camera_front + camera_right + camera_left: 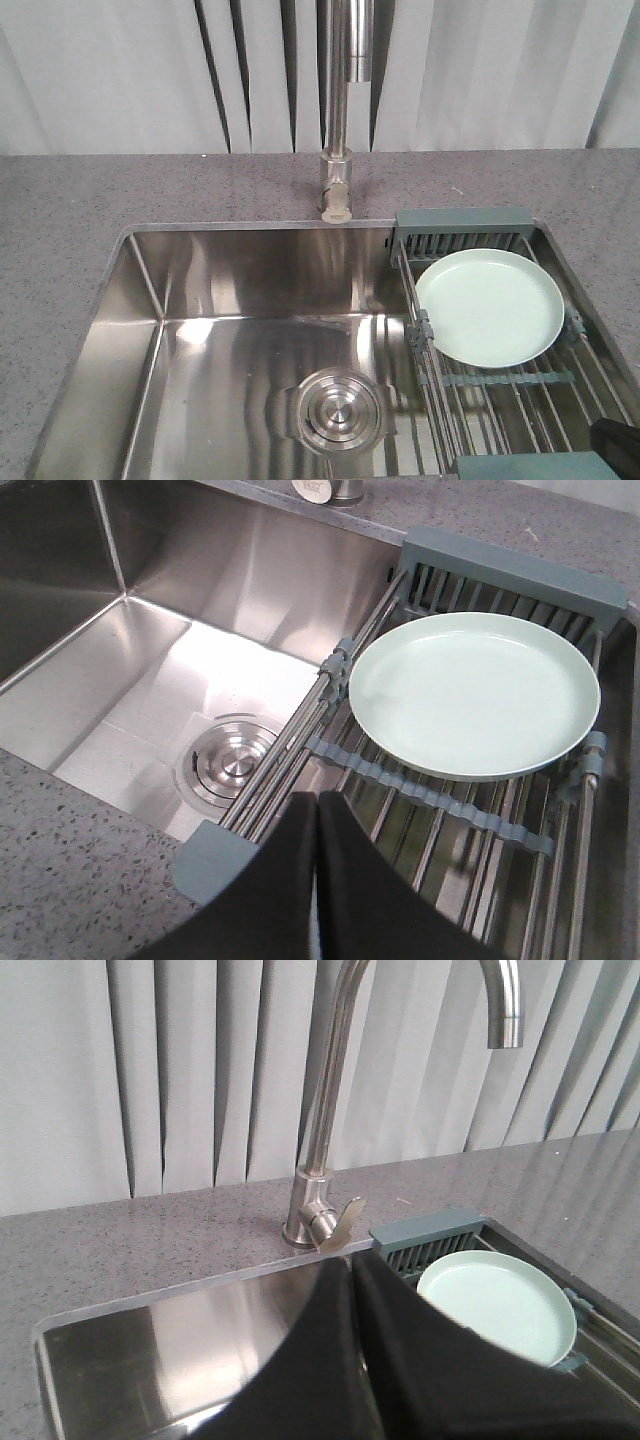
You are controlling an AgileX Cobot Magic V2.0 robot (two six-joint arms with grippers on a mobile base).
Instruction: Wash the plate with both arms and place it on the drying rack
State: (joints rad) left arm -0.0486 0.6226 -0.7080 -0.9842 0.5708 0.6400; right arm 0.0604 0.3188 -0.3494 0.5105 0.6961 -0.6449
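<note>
At the far left, the grey speckled surface point(60, 220) frames the steel sink basin point(200, 360), which is dry-looking and holds nothing but the round drain point(337, 412) near its middle. Behind it the tap point(337, 150) rises from the surface, its spout point(503, 1005) curving forward over the basin and its lever point(345, 1222) angled to one side; no water is running.

Further right, the drying rack point(520, 390) spans the right end of the basin, with its slotted compartment point(462, 232) at the back. The plate point(490, 305) lies face up and nearly flat on the wire bars, just in front of that compartment, with nothing touching it.

The left gripper point(356, 1360) hangs above the basin with its two black tips pressed together and nothing between them. The right gripper point(317, 880) sits near the front end of the rack, likewise clenched on nothing; a black corner at the lower right of the front view is probably part of it.

Judged from this layout, the plate has yet to be picked up for washing. To do that well, one gripper should first spread its tips, then come in low at the plate's near rim, since the flat face offers no hold. The rim overhangs the bars slightly, which gives one tip room beneath it. The other arm would then be free for the lever, with the plate carried left under the spout.
</note>
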